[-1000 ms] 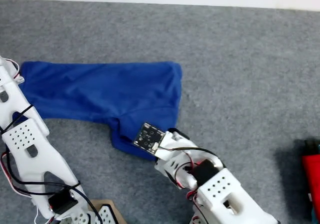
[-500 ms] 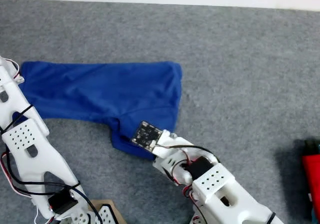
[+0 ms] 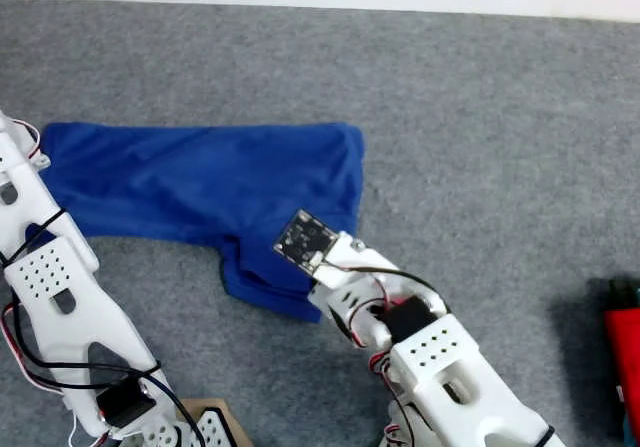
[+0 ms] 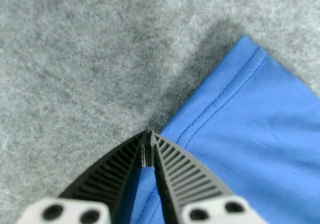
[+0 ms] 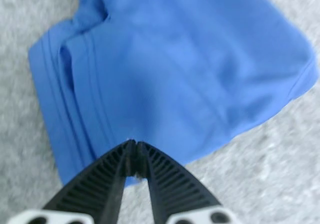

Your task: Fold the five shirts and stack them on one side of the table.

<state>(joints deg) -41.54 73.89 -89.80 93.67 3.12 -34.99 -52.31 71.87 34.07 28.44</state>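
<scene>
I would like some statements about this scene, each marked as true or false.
1. The blue shirt lies on the grey table. True.
2. The left end effector is wide open. False: it is shut, at the shirt's hem.
3. A red thing sits at the high view's right edge. True.
4. The right end effector hangs over bare table, far from the shirt. False: it is shut, above the shirt's edge.
</scene>
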